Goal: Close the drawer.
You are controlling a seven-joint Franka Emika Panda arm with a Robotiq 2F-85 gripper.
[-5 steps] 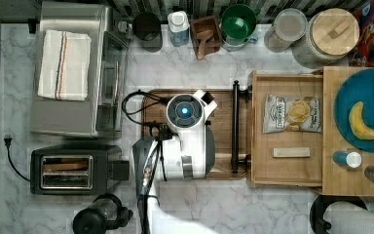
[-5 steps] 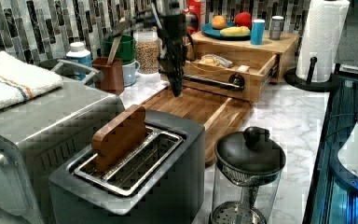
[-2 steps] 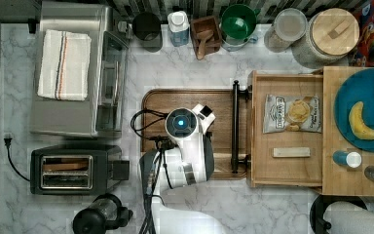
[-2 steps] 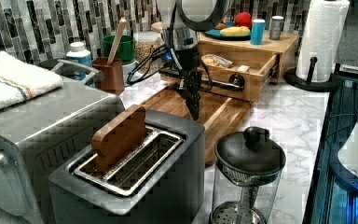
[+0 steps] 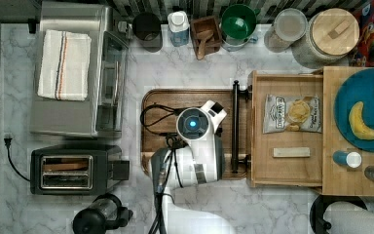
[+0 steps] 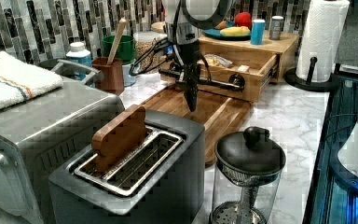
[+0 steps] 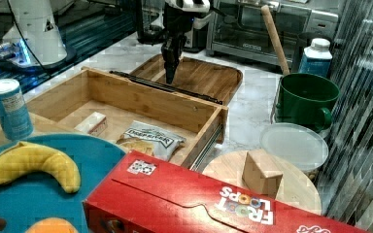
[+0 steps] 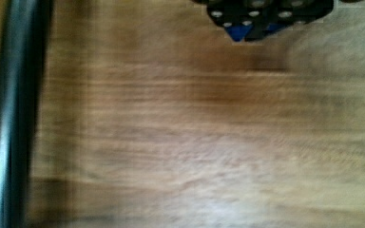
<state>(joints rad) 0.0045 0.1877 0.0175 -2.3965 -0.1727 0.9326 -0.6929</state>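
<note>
My gripper (image 6: 191,103) hangs over the dark wooden tray (image 5: 165,100), fingers pointing straight down, tips low above the wood. They look pressed together in the left view and the right view, clenched on nothing.

The drawer (image 5: 285,170) stands pulled well out from under the light wood top (image 5: 355,183), toward the top view's left, its front edge reaching the tray. Inside lie a snack bag (image 5: 292,113) and a small pale block (image 5: 291,152) (light cargo, I judge, nothing that will resist).

The black bar handle (image 5: 234,126) runs across the drawer's front on two posts, just beside my fingers on the top view's right, and not touching as far as I can see. In the wrist view the bar (image 8: 9,114) runs glossy along one edge.

I judge the drawer a stiff, rigid wooden box on side rails (image 7: 205,141), so it should slide rather than flex, with some friction. No grasp needed: I'd push flat against the middle of the bar or the front panel. An off-centre push could rack it on the rails, and the smooth round bar may let my fingers slip over or under it.
</note>
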